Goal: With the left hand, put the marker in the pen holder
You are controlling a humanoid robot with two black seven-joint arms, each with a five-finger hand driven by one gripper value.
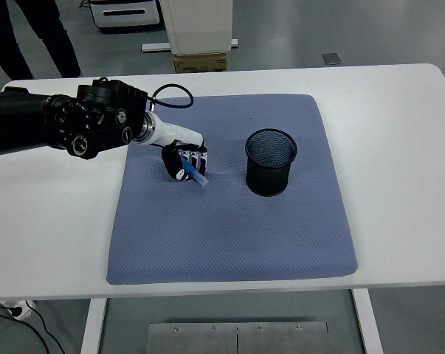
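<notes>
In left hand (184, 163): blue marker (195, 175)

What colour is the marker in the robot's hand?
Blue, seen in the head view: the marker sticks out of the left hand.

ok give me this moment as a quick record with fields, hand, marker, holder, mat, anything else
left hand: fingers curled around the marker, over the mat's left part
marker: blue, tilted, tip poking down-right out of the hand
pen holder: black mesh cup, upright on the mat, right of the hand, apart from it
mat: blue-grey cloth on the white table
right hand: out of view
</notes>
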